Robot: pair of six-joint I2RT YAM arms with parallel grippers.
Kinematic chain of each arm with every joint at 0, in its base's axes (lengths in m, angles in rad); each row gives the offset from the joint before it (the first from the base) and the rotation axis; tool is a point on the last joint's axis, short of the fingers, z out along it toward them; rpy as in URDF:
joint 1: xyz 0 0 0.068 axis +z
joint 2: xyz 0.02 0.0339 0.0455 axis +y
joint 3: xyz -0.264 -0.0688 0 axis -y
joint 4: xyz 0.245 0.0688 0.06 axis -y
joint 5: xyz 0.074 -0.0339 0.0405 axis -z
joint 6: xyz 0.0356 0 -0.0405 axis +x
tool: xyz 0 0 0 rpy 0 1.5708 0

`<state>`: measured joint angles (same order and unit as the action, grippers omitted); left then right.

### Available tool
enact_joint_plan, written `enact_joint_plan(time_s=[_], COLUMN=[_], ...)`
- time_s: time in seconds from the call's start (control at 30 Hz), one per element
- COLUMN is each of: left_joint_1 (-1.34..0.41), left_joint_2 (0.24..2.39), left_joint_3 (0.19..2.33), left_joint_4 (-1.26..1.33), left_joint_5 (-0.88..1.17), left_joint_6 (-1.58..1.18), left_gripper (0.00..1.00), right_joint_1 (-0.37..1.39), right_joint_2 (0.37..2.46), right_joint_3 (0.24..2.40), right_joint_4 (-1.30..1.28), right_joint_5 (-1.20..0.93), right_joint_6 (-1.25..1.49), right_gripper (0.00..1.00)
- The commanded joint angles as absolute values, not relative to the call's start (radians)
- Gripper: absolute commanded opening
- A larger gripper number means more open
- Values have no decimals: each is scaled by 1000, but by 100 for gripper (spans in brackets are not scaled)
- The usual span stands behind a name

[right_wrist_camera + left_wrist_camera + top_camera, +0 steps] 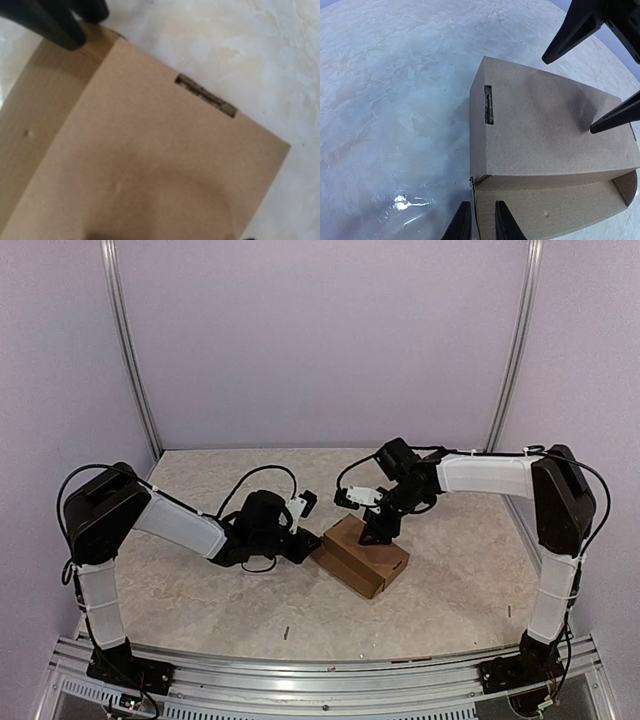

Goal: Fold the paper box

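The paper box (372, 562) is a brown cardboard box lying mid-table, its lid (545, 135) folded down and a narrow slot (489, 104) cut near one edge. My left gripper (312, 545) is at the box's left corner. In the left wrist view its fingers (481, 220) stand close together either side of the thin side wall (474, 200). My right gripper (375, 532) is open, and its spread fingertips (594, 130) hover just above the lid. The right wrist view is filled by the lid (150, 150), with the left fingers (55, 25) at its top left.
The box lies on a marbled table (200, 590). A metal rail (300, 665) runs along the near edge. Purple walls with upright metal posts (130, 350) close in the back and sides. Small dark specks (285, 632) lie near the front.
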<state>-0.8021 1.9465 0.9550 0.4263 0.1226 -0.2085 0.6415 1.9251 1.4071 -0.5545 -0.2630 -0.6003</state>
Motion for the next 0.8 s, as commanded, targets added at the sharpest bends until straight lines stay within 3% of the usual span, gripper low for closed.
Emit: enact_joint_plan(time_s=[0.0, 0.1, 0.3, 0.77], left_joint_1=[-802, -810, -856, -1066], left_joint_2=[1977, 1977, 1951, 1857], left_joint_3=[973, 966, 911, 791], left_joint_4=[444, 460, 482, 484], left_joint_5=[161, 166, 93, -255], left_joint_6=[-224, -225, -251, -349], left_gripper=[14, 9, 3, 0], right_joint_1=[651, 647, 639, 634], right_joint_2=[1911, 1912, 2004, 2011], right_joint_3=[1459, 1487, 1611, 1501], right_joint_4=[-589, -565, -660, -729], right_joint_5=[-260, -240, -204, -466], right_joint_6=[-559, -490, -414, -417], right_gripper=[74, 80, 82, 82])
